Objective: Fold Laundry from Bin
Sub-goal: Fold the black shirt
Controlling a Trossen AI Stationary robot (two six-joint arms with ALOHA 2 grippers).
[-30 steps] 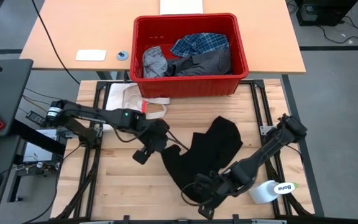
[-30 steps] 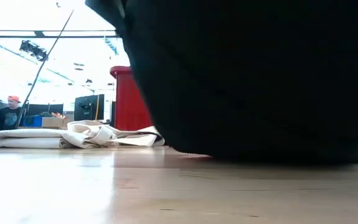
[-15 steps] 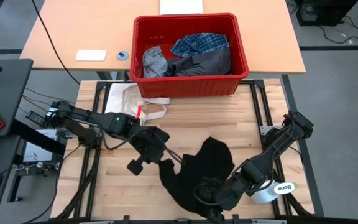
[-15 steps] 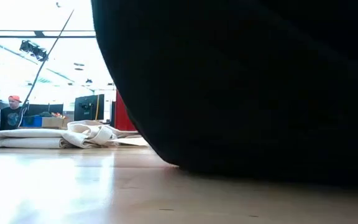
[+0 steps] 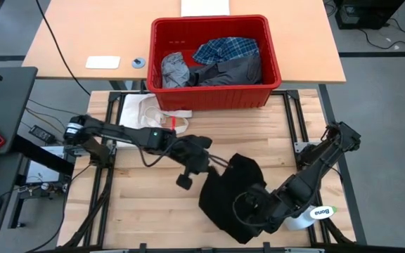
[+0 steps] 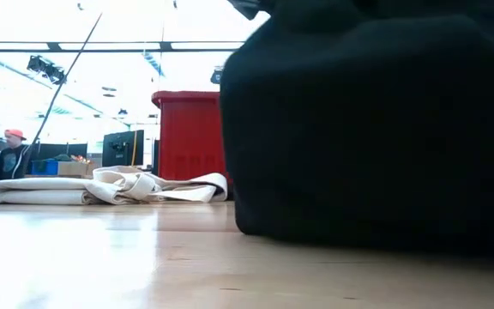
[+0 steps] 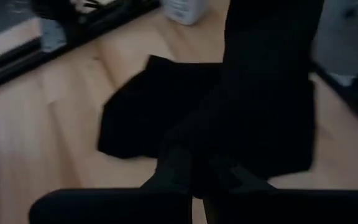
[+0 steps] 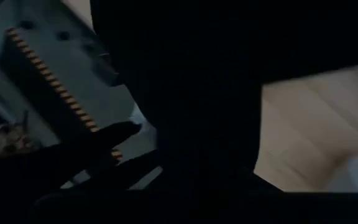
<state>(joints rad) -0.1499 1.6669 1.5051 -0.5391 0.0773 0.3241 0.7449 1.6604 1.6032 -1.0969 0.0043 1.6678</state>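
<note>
Black garment (image 5: 234, 193) is bunched on the near right part of the table (image 5: 139, 204), held off the wood at two places. Left gripper (image 5: 213, 166) is clamped on the garment's upper edge near the table's middle; in the left wrist view its fingers (image 7: 185, 168) are pinched tight into black cloth. Right gripper (image 5: 248, 209) is held up at the near edge, buried in the same garment; its fingers are closed, and black cloth fills the right wrist view, so a hold on the garment is judged likely.

Bin (image 5: 213, 60) stands on the far table, well apart from both grippers. In it are seen the plaid shirt (image 5: 225, 49), a light grey piece (image 5: 174, 69) and a dark grey piece (image 5: 234, 70). Cream cloth (image 5: 146, 112) lies just in front of the bin, untouched.

Risks, as judged:
- Garment is crumpled between the grips, not spread; a fold made now would be lopsided.
- Thin pinches may slip if the arms are drawn apart quickly.
- White bottle is just beside the right arm; it could be knocked off the near edge.
- Cloth hangs close to the near edge and could slide over.
</note>
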